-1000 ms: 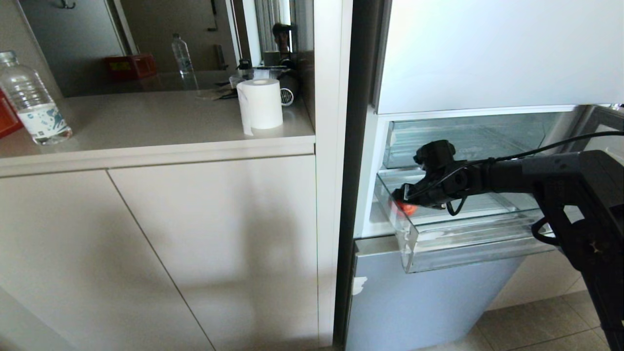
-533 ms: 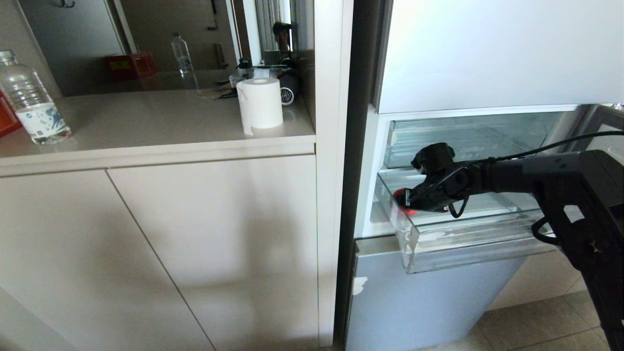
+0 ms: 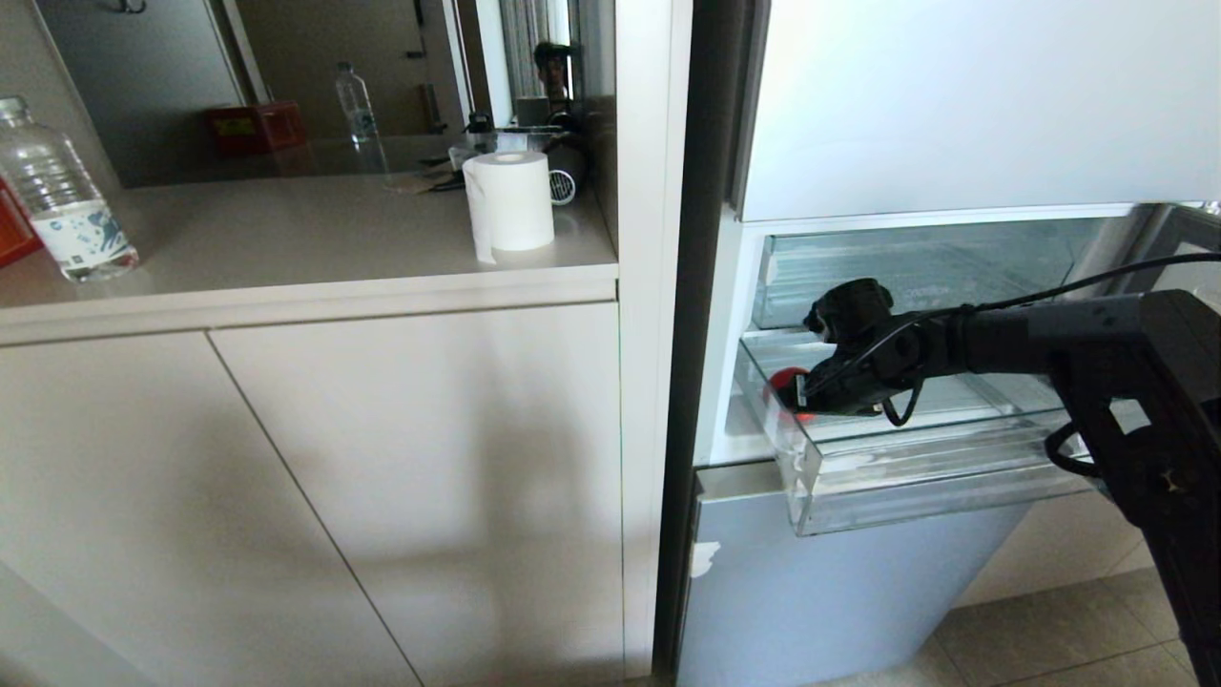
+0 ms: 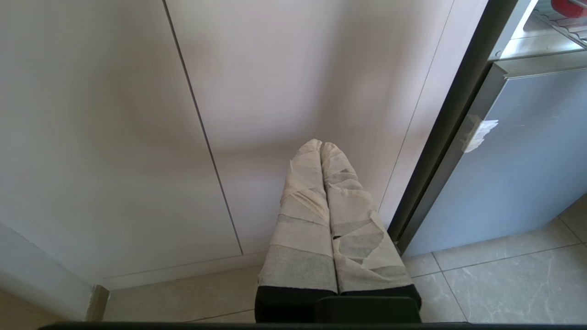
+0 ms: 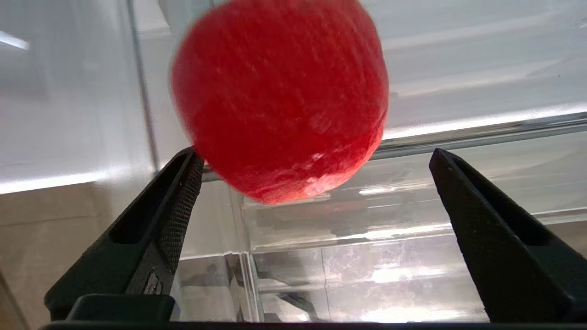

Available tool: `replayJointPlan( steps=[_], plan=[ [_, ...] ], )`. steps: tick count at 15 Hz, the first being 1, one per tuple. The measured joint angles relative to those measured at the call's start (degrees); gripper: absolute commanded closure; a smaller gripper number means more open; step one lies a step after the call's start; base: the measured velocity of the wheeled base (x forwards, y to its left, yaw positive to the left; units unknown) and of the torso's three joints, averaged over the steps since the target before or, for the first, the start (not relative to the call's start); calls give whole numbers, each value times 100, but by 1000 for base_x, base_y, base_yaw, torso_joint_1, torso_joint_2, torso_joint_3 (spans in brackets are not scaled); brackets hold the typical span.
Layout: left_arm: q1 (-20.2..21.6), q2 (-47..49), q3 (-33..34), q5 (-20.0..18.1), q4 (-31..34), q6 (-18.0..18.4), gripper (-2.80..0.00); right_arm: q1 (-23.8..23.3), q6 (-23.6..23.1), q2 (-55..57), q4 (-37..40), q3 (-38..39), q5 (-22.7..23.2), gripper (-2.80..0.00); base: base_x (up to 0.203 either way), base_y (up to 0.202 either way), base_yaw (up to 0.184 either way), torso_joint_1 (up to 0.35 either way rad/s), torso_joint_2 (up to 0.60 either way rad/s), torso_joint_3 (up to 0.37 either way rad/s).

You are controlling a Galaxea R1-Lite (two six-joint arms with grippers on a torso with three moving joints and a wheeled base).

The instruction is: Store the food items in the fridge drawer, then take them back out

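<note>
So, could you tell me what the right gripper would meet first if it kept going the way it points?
Most likely the red apple-like food item, which sits just ahead of the open right gripper, with the drawer's clear wall behind it.

Beige desk [image 3: 286, 229] over plain cabinet doors [image 3: 410, 477], mirror [image 3: 315, 76] behind. Water bottle [image 3: 62, 205] and paper roll [image 3: 510, 202] on top. Tiled floor [image 3: 1049, 630], soft daylight.

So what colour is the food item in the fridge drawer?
Red food item; right wrist view shows it best.

the clear fridge drawer [image 3: 916, 468] carries one red apple-like food item [image 3: 788, 389] — at its left end.
</note>
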Motion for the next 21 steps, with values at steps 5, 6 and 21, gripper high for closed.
replayJointPlan(
  steps=[5,6,21],
  plan=[
    [0,0,0,0,0,3,0,-11,-48,-232,20,157,5,-280,0,0,0,0,0,0],
    [0,0,0,0,0,1,0,-9,-44,-246,15,184,6,-280,0,0,0,0,0,0],
    [0,0,0,0,0,3,0,11,60,-18,-573,162,301,-280,0,0,0,0,0,0]
  ],
)
